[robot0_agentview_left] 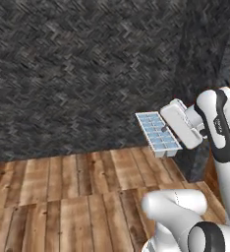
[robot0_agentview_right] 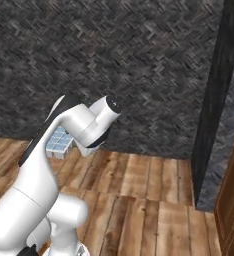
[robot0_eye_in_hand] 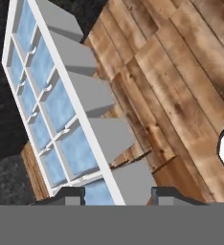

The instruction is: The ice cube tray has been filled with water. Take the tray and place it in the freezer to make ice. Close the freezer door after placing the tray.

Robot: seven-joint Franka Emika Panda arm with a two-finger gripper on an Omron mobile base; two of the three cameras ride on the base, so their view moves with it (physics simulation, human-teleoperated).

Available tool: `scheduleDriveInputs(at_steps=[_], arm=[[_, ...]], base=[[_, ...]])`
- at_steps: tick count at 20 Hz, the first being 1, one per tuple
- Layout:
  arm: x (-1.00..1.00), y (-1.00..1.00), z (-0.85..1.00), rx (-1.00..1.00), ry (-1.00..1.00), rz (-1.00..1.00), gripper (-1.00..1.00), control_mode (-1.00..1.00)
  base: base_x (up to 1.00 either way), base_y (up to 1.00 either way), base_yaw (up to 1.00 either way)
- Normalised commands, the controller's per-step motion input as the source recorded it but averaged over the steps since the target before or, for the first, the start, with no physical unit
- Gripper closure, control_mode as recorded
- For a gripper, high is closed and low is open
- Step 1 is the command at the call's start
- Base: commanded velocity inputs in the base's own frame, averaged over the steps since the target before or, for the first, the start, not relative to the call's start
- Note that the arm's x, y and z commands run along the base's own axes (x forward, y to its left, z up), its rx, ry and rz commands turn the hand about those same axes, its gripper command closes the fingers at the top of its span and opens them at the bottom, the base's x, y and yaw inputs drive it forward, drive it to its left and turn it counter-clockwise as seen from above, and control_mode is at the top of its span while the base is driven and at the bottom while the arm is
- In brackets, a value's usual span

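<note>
Gripping the ice cube tray [robot0_agentview_left: 158, 132] by one long side, the gripper [robot0_eye_in_hand: 116, 194] has its fingers closed across it, high above the wooden floor [robot0_agentview_left: 63, 187] near the dark wall [robot0_agentview_left: 77, 69]. Light and stiff, I judge, and no water spills though it is tipped.

White arm raised and bent, tool [robot0_eye_in_hand: 116, 194] clamped on ice cube tray [robot0_agentview_left: 158, 132], held aloft
</note>
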Motion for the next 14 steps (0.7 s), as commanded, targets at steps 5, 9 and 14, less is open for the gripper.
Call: scheduleDriveInputs(at_steps=[5, 9, 14], arm=[[0.0, 0.0, 0.0, 0.0, 0.0, 0.0, 1.0, 1.0], [0.0, 0.0, 0.0, 0.0, 0.0, 0.0, 1.0, 1.0], [0.0, 0.0, 0.0, 0.0, 0.0, 0.0, 1.0, 1.0]], base=[[0.0, 0.0, 0.68], [0.0, 0.0, 0.66], [0.0, 0.0, 0.66]])
